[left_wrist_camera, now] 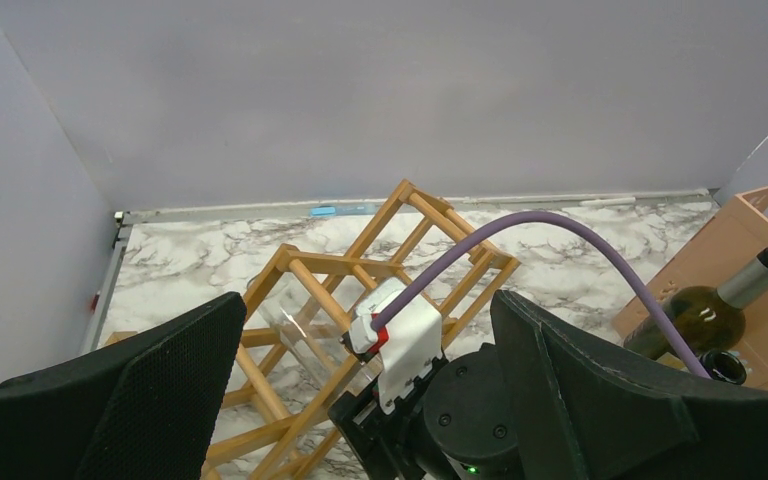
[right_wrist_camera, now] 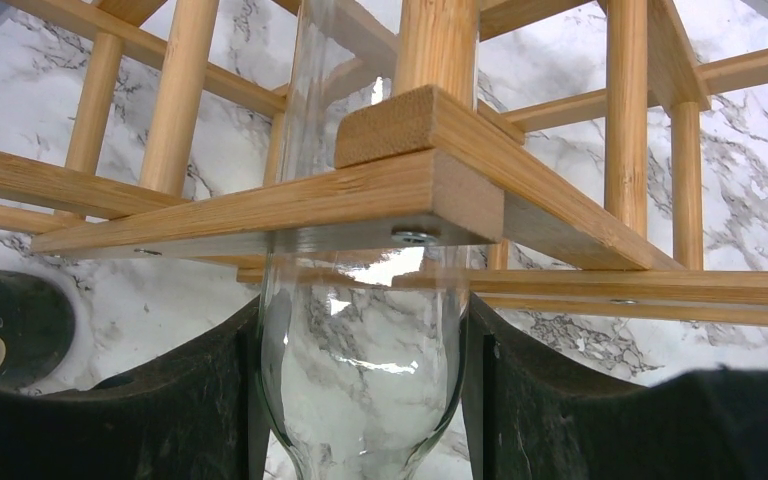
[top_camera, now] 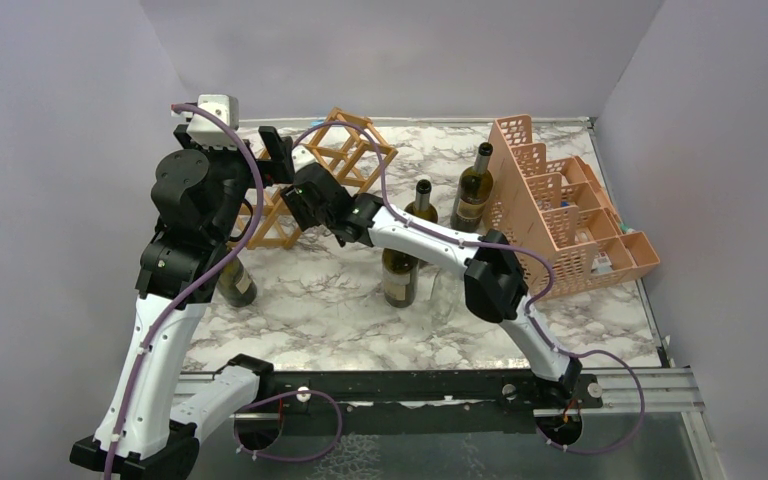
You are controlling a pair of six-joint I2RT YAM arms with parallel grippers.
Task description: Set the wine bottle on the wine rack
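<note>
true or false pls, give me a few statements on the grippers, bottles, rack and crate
1. The right gripper is shut on a clear bottle. True.
2. The left gripper grips the wine rack. False: it is open and holds nothing.
3. The clear bottle reaches in among the wine rack's sticks. True.
4. The pink crate is left of the wine rack. False: in the top view it is on the right.
5. Every bottle lies on its side. False: a dark bottle stands upright.
</note>
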